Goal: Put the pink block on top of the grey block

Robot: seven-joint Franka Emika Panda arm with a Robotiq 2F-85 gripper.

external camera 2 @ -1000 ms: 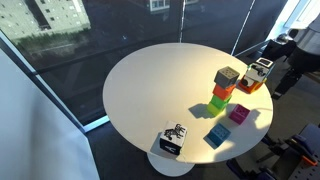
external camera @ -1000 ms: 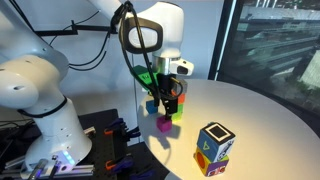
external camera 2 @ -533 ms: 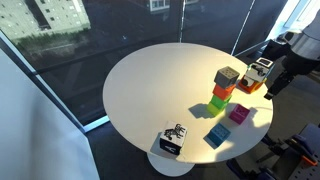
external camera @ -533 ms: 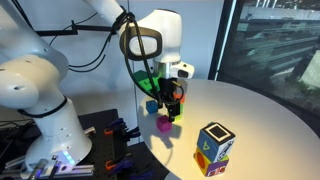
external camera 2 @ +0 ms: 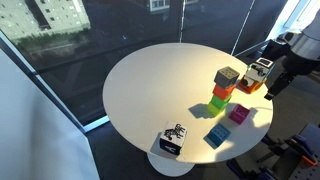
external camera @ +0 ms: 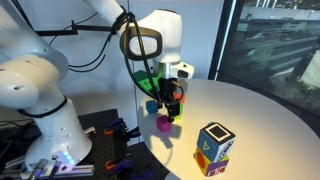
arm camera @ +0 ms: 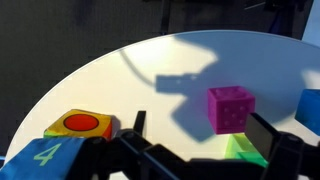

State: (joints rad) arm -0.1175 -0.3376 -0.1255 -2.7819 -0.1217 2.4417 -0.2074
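Note:
The pink block (arm camera: 231, 108) is a small magenta cube lying on the white round table (external camera 2: 150, 90); it shows in both exterior views (external camera: 163, 124) (external camera 2: 239, 114). The grey block (external camera 2: 227, 76) tops a stack over an orange block (external camera 2: 222, 90) and a green block (external camera 2: 217, 102). My gripper (arm camera: 200, 135) is open and empty, hovering above the table beside the stack (external camera 2: 260, 78), with the pink block just beyond its fingertips. In an exterior view the gripper (external camera: 172, 97) hides most of the stack.
A large multicoloured patterned cube (external camera: 214, 148) (arm camera: 70, 135) stands near the table edge. A blue block (external camera 2: 216, 136) lies flat next to the pink block. The table edge is close to the gripper. The robot base (external camera: 40, 110) stands off the table.
The gripper has shifted only slightly near the stack over the last second. The blocks have not moved.

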